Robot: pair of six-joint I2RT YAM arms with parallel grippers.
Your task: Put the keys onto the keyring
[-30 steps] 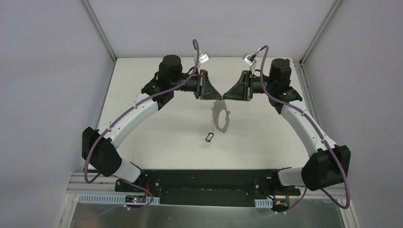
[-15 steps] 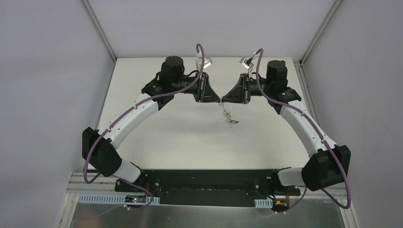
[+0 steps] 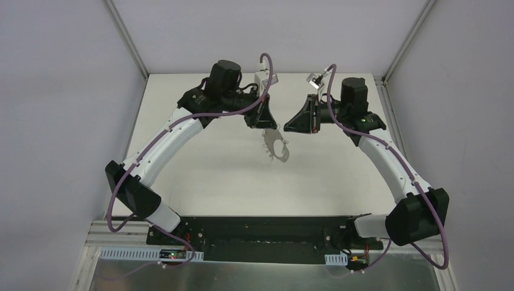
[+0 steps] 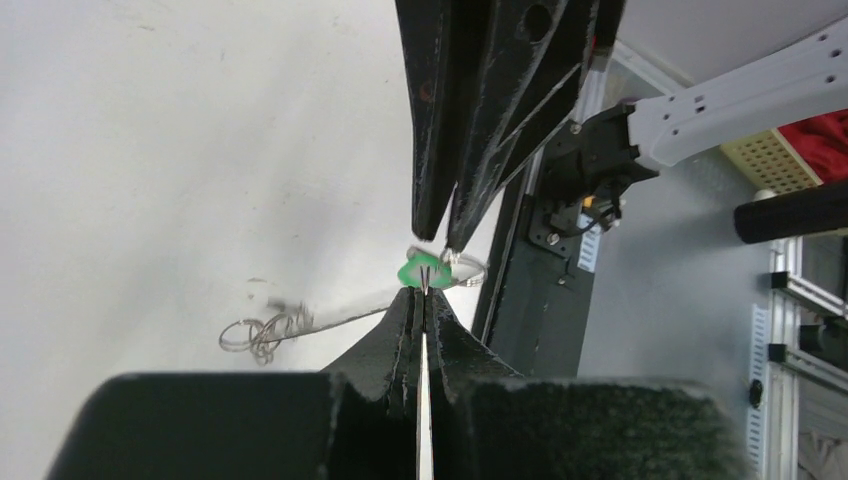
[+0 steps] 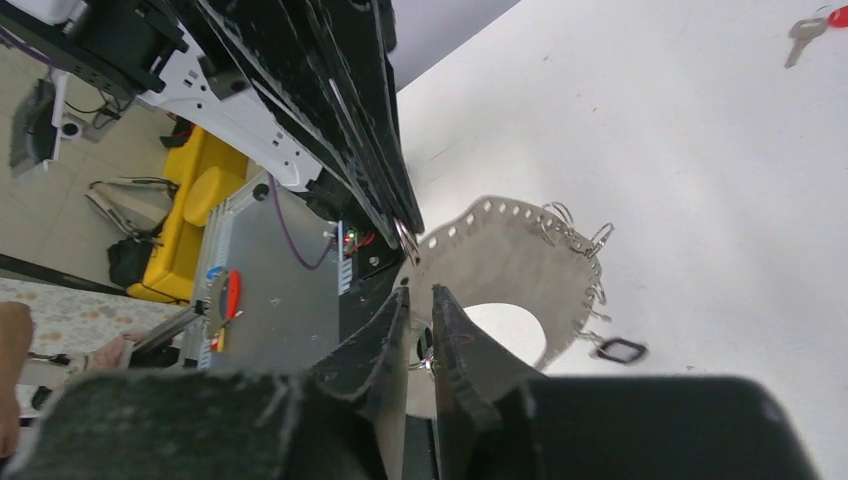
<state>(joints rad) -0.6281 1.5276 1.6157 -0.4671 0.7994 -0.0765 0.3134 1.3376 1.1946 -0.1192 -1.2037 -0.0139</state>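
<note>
- Left gripper (image 4: 422, 297) is clamped on the keyring (image 5: 500, 255), which hangs over the table (image 3: 200, 163).
- Right gripper (image 5: 420, 296) sits just beside it; I see its fingers a slit apart.
- Green key (image 4: 424, 272) shows at the left fingertips.

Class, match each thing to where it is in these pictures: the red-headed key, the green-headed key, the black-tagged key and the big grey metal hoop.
Things
1. red-headed silver key
2. green-headed key
3. black-tagged key
4. large grey metal hoop

Places
A. clamped edge-on in the left gripper
B. lying on the white table, apart from the hoop
C. right beside the hoop's looped rim
D. at the left gripper's fingertips

Pairs: 1-B, 2-D, 3-C, 4-A
</note>
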